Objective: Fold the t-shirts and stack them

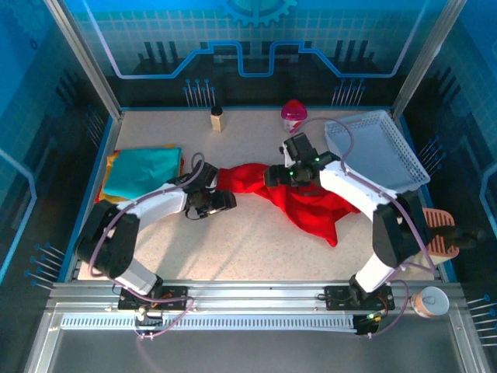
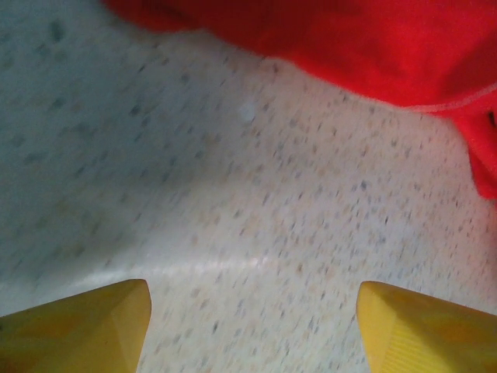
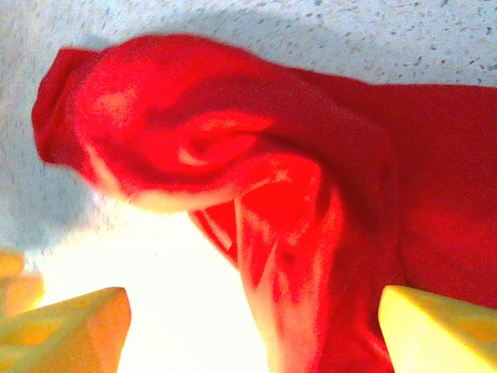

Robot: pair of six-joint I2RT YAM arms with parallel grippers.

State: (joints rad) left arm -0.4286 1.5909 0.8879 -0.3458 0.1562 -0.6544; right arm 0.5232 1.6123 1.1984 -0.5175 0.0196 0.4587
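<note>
Now L hand (image 2: 252, 299) wide apart over table (image 2: 233, 202), R hand (image 3: 252, 299) likewise over red t-shirt (image 3: 233, 148).

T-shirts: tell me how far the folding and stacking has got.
Done: a folded teal t-shirt lies at the left of the table, with yellow and orange cloth showing under it. In hand: the red t-shirt lies crumpled mid-table; the left gripper is open over bare table beside it, the right gripper open above it, and neither seems to grip cloth. Left: fold the red one and stack it on the pile.
</note>
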